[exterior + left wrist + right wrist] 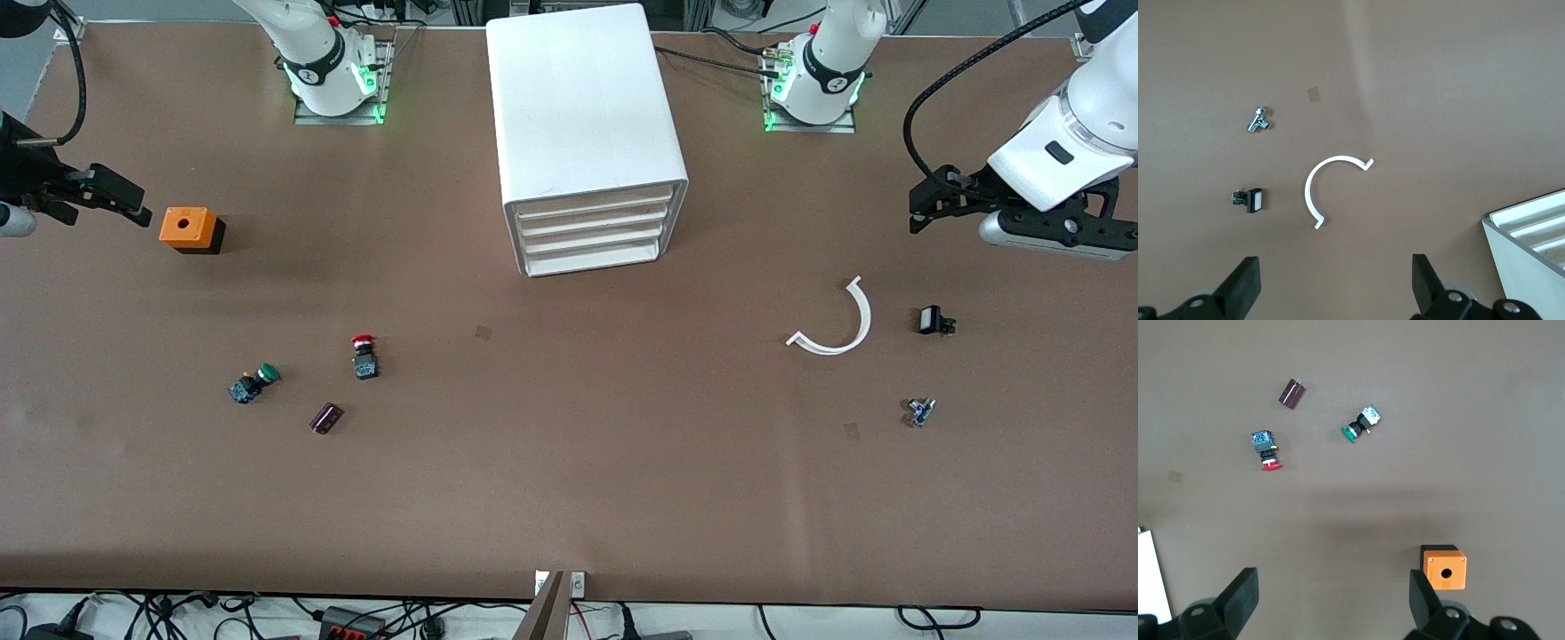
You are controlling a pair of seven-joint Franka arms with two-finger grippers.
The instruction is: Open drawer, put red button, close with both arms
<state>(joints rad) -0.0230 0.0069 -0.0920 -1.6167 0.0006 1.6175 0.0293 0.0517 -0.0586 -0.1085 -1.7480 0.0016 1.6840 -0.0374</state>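
Cabinet [587, 133] stands midway along the desk [569, 498] between the two arm bases, white and boxy, all four drawers shut. The drawer [591, 224], second from the top, sits flush with the rest, its front facing the front camera over a broad bare stretch of desk.

The red button [364, 356] lies on the desk nearer to the front camera than the cabinet and toward the right arm's end. Just beside it, farther toward that end, lies a green button [253, 384], with a small dark cylinder [326, 418] nearer the camera than both. An orange cube [188, 229] sits apart from these, roughly level with the cabinet's front and close to the desk's edge.

The right hand [98, 197] hangs over the desk edge beside the orange cube, fingers spread wide and empty.

The left hand [933, 206] hovers at the other end, over a curved white strip [840, 324], a small black block [932, 320] and a little metal fitting [920, 411]; its fingers are also apart, gripping nothing.
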